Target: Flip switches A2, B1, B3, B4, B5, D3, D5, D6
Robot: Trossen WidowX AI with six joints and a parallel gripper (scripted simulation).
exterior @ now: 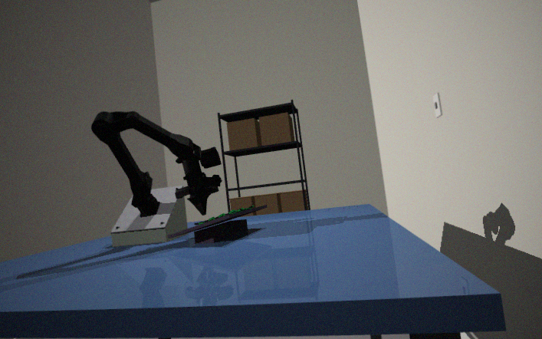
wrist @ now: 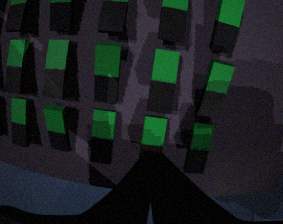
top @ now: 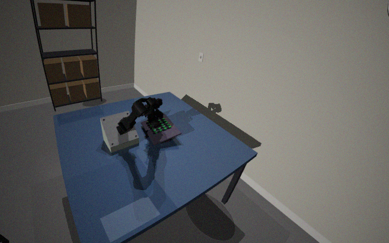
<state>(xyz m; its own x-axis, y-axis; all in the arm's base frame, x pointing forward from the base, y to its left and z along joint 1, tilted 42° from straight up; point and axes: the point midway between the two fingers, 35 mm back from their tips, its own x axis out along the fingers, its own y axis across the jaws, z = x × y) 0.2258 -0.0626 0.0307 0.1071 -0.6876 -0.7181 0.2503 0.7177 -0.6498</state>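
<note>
The tilted dark purple panel (top: 160, 137) (exterior: 183, 231) (wrist: 252, 175) carries rows of rocker switches with green and black halves. My gripper (top: 155, 125) (exterior: 204, 213) (wrist: 152, 159) is shut and empty, pointing down over the row nearest the arm. In the wrist view its tips cover the lower black part of the second switch from the right (wrist: 154, 131). The rightmost switch (wrist: 201, 137) of that row is uncovered, and so is the third from the right (wrist: 104, 124). Whether the tips touch the switch cannot be told. The printed labels are not readable, and which ends are raised is unclear.
The panel rests on a black block (exterior: 222, 232) on the blue table (top: 196, 163) (exterior: 349, 261). The arm stands on a pale sloped base (top: 114, 123) (exterior: 138, 235) beside the panel. Shelving (top: 66, 54) (exterior: 264, 149) with brown boxes stands beyond the table. Shadows fall across the panel.
</note>
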